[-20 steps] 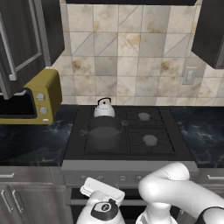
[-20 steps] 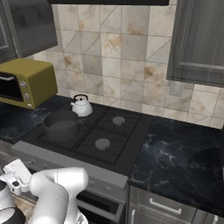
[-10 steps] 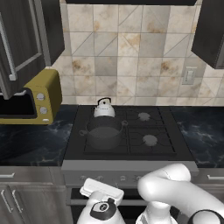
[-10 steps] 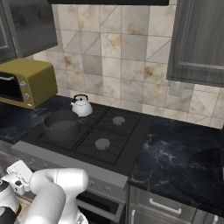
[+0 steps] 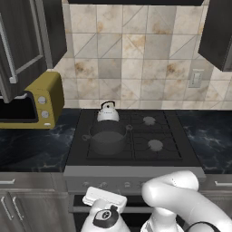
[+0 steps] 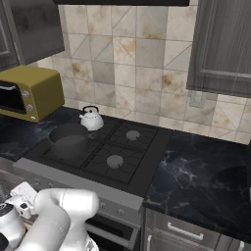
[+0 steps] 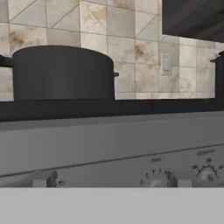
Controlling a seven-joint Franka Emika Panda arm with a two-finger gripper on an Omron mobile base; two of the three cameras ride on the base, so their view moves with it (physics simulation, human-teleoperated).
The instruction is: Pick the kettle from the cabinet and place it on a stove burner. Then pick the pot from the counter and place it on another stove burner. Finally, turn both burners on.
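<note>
**Ana:** Tool (image 5: 104,199) first, please: how does it stand?

**Ben:** It hangs low in front of the stove (image 5: 183,158), and its jaws are apart with nothing between them. The hand view looks straight at the front panel (image 7: 109,144).

**Ana:** And where are the things of the task?

**Ben:** The kettle (image 5: 108,113) sits on the back left burner. The pot (image 5: 107,138) sits on the front left burner, just in front of the kettle. Neither is in the cabinet (image 5: 22,45) or on the desk (image 5: 31,145).

**Ana:** So which step is in hand?

**Ben:** I judge that both placing steps are done and only the last step is left, turning on the two burners. The next move calls for bringing the tool onto the correct knob, closing on it, and rotating it. It must choose the knobs that belong to the two left burners, and I cannot tell from here which ones these are.

**Ana:** Please count for me.

**Ben:** One kettle and one pot. There are four burners: two are covered and two are free, the back right burner (image 5: 149,120) and the front right burner (image 5: 155,145). In the hand view I count two knobs for sure, the left knob (image 7: 43,178) and the right knob (image 7: 181,177), both cut at the bottom edge.
</note>
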